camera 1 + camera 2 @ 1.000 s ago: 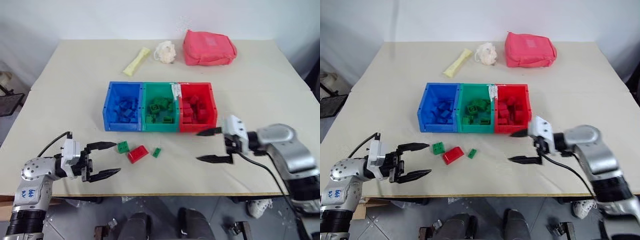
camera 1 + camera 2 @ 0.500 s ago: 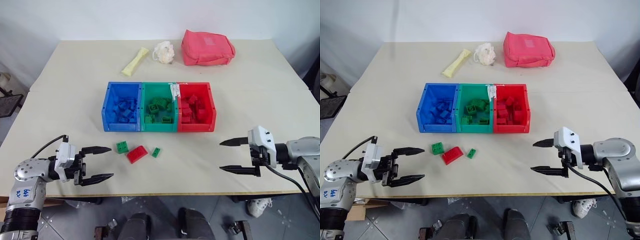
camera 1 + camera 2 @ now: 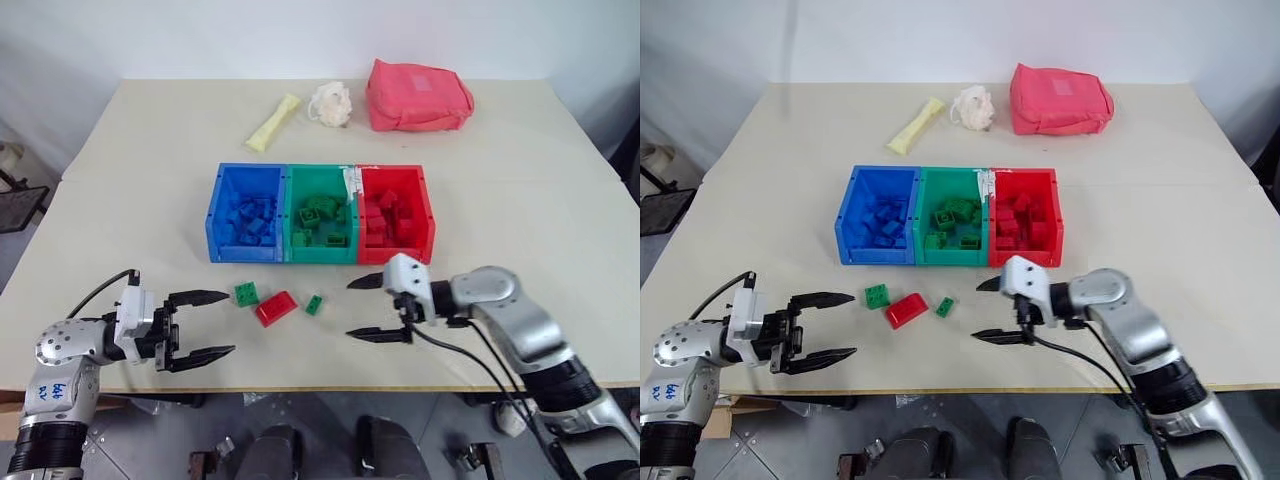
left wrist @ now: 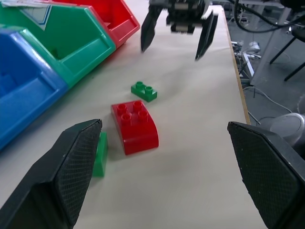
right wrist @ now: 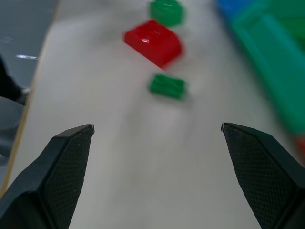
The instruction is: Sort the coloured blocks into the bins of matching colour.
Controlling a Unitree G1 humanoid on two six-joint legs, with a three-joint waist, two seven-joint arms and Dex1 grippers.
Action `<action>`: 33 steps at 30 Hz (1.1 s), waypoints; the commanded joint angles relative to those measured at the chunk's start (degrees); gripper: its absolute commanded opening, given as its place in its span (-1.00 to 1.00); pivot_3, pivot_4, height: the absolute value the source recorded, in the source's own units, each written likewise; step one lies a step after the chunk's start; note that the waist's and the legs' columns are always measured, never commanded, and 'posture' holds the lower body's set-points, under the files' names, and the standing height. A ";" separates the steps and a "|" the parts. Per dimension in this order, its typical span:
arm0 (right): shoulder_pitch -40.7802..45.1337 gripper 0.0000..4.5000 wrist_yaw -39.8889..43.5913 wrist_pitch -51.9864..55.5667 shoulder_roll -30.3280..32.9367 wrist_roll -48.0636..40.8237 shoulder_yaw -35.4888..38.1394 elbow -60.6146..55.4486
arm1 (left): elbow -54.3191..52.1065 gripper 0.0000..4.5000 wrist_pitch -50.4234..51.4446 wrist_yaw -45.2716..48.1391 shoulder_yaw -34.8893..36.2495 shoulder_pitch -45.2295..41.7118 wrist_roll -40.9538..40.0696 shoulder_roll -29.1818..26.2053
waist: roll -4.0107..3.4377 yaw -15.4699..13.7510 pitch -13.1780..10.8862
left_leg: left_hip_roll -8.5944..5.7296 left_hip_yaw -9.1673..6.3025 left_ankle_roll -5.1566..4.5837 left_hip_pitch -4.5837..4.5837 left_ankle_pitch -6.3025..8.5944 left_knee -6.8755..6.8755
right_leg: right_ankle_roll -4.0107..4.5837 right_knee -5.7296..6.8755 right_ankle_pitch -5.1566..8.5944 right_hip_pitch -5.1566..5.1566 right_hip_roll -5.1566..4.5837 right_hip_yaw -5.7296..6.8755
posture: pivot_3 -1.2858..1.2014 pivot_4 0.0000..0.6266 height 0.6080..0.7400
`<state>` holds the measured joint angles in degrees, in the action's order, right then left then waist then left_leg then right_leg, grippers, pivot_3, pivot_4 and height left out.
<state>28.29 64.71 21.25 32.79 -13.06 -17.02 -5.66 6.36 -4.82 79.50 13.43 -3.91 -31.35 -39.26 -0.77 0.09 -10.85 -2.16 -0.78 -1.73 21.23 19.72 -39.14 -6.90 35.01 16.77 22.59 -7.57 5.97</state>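
**Right arm closing on the last loose blocks, both grippers empty**

Left of frame: your left gripper (image 3: 205,323) sits low, fingers spread wide and holding nothing, pointing toward the loose pieces. Leave it parked; it is not needed for this pick.

Centre, just below the bins: three blocks lie on the table (image 3: 130,170), a green square block (image 3: 246,294), a red block (image 3: 275,307) and a small green block (image 3: 314,305), near one another but apart. Above them the blue bin (image 3: 246,226), green bin (image 3: 320,226) and red bin (image 3: 394,226) already hold bricks of their own colours.

Right of centre: your right gripper (image 3: 369,307) has its fingers spread and empty, tips aimed at the small green block, which lies nearest. My judgement: take that one first. Straddle it, keep the far finger off the red block, and close only when the block sits between the pads; then lift to the green bin.

Against the frame half a second back: the right gripper stood toward the lower right edge and has swung in toward centre. Blocks, bins and the left gripper are unchanged.
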 commanded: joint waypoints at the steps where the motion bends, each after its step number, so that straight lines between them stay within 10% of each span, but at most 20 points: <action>1: 3.59 0.99 -3.20 -1.91 -4.59 3.59 -3.19 3.76 | -2.93 1.00 0.06 -0.55 1.26 0.82 -1.61 0.09 | 0.01 0.06 0.00 | -0.02 0.00 -0.01 -0.02 -0.01 -0.01 | 0.00 0.01 0.00 0.00 0.01 0.00 | 0.03 -0.52 1.00; 11: 7.11 0.99 -2.73 -6.82 -10.01 7.88 -6.86 12.76 | -4.63 1.00 -0.18 -2.08 1.60 1.92 -1.89 0.80 | 0.01 0.30 0.01 | -0.07 -0.05 -0.02 -0.02 -0.01 -0.01 | 0.00 0.08 0.00 0.01 0.11 0.02 | 0.03 -0.52 1.00; 21: 7.71 -0.33 -2.87 -7.83 -11.40 8.66 -6.56 14.23 | -6.06 1.00 0.07 -3.49 1.52 2.67 -2.22 1.01 | 0.00 0.42 0.01 | -0.02 -0.04 -0.01 -0.05 -0.01 -0.01 | 0.00 0.11 0.00 0.01 0.10 0.01 | 0.03 -0.52 1.00; 33: 15.85 -0.35 -4.85 -1.22 -11.51 3.69 1.13 9.15 | -12.41 1.00 4.77 -15.47 3.51 0.34 -4.99 4.79 | 0.00 0.32 0.01 | -0.02 -0.04 0.00 -0.03 -0.01 -0.01 | 0.00 0.12 0.00 0.05 0.06 -0.02 | 0.03 -0.52 1.00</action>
<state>41.52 60.93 19.17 21.59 -8.07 -18.58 4.73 -3.78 -0.77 65.99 15.51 -2.79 -34.66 -34.67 -0.76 0.41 -10.84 -2.18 -0.83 -1.74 21.20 19.71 -39.15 -6.90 35.14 16.77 22.63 -7.51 5.96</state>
